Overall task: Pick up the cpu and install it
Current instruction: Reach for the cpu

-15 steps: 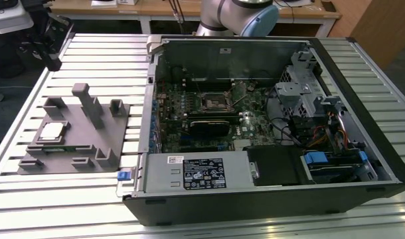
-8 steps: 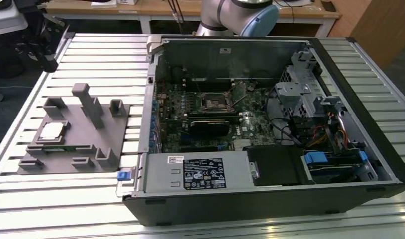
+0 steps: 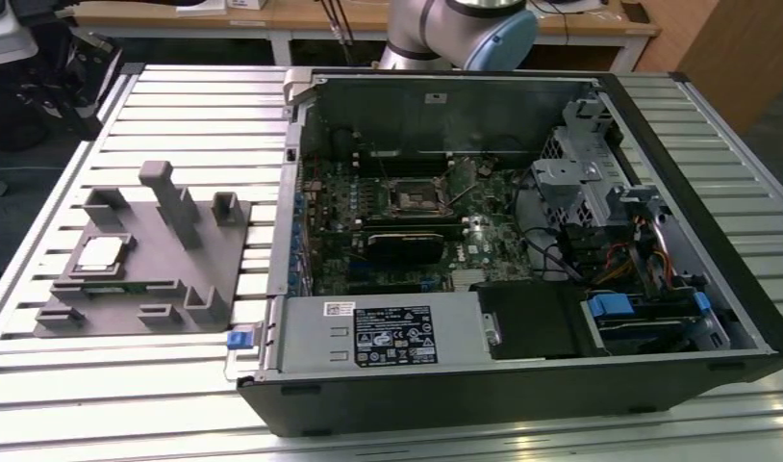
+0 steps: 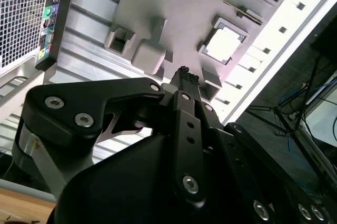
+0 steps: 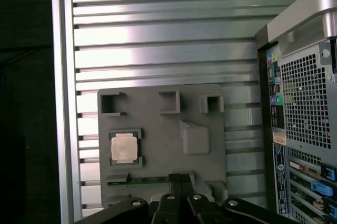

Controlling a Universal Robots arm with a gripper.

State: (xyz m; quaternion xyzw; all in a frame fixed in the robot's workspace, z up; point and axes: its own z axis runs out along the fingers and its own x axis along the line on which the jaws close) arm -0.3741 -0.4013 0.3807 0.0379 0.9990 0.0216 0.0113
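The cpu lies flat in a square recess of the grey fixture, with its pale metal top upward. The fixture stands on the slatted metal counter, at the exterior view's left. Both wrist views show the chip from above, and, and nothing touches it. Just beside its recess, a green memory stick lies in a narrow slot of the same fixture.

The hand hangs over the fixture with its two fingers pressed together and nothing between them. In the first wrist view its tips stand over the fixture's edge near the memory stick, beside the cpu and not above it. In the second wrist view the hand points down at the fixture, and the chip is a little off from the tips.

At the exterior view's right, the open computer case lies on its side on the counter. On the motherboard inside it, the black square socket looks empty to me. The arm rises at the far side of the counter, behind the case.

I judge that the work is at its first step, the approach to the pick-up. Nothing is grasped and nothing is installed. This step calls for the fingers to part and for the hand to be centred over the chip, so that it takes the chip by two opposite edges. The recess walls stand close around the chip, so I think there is little room for error.
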